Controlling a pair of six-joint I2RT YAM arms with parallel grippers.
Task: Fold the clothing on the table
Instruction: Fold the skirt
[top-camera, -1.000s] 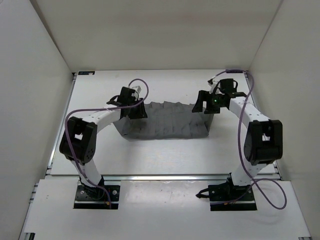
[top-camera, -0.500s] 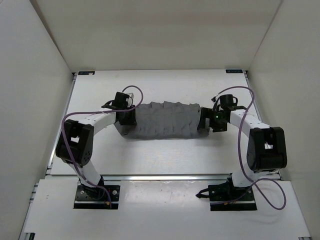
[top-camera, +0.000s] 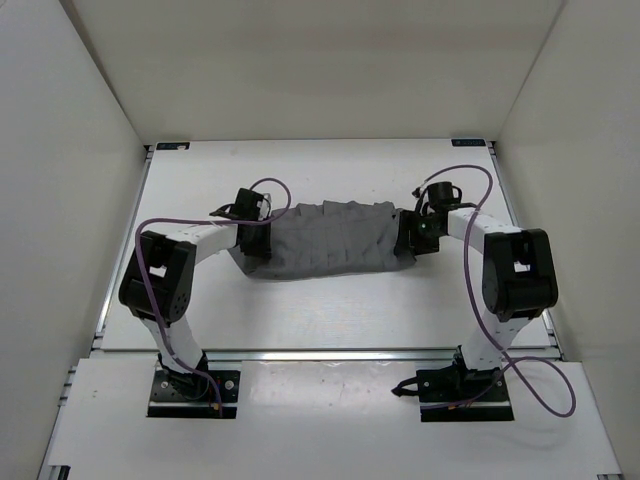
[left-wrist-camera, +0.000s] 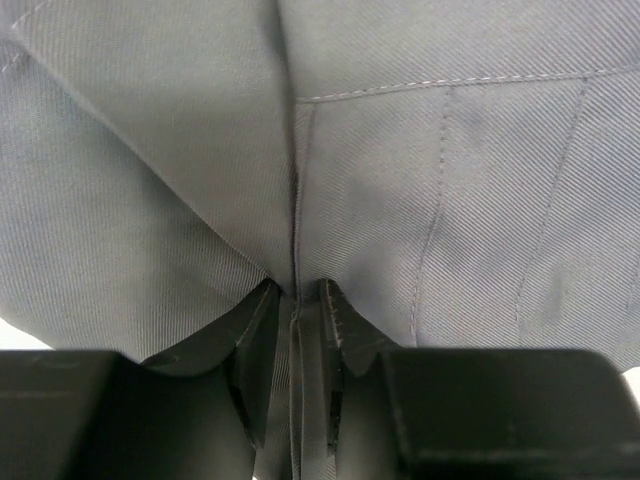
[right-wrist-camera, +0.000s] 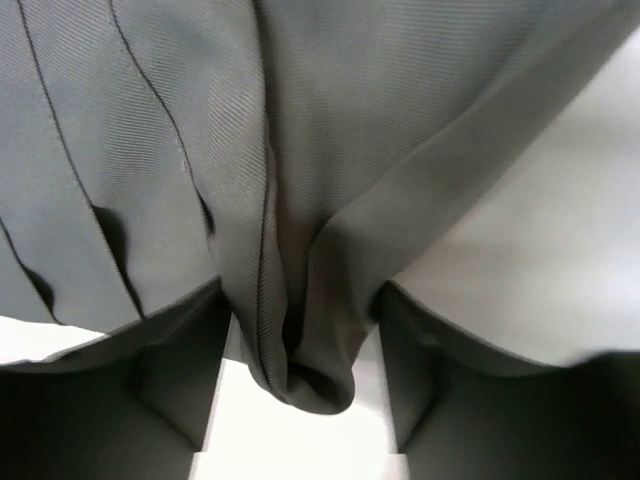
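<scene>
The clothing (top-camera: 330, 240), a grey pleated skirt, lies bunched across the middle of the white table (top-camera: 330, 310). My left gripper (top-camera: 258, 240) is at its left end. In the left wrist view the jaws (left-wrist-camera: 296, 300) are pinched on a stitched edge of the grey cloth (left-wrist-camera: 450, 180). My right gripper (top-camera: 405, 238) is at the skirt's right end. In the right wrist view it (right-wrist-camera: 300, 330) stands open around a hanging fold of the cloth (right-wrist-camera: 300, 360), with white table showing between the fold and the left finger (right-wrist-camera: 180, 380).
White upright walls (top-camera: 80, 150) enclose the table on the left, back and right. A metal rail (top-camera: 330, 355) runs along the near edge by the arm bases. Purple cables (top-camera: 480, 190) loop over both arms.
Both grippers came down onto the skirt's ends. The left jaws closed on the cloth; the right jaws narrowed around a fold. The skirt is more gathered.
</scene>
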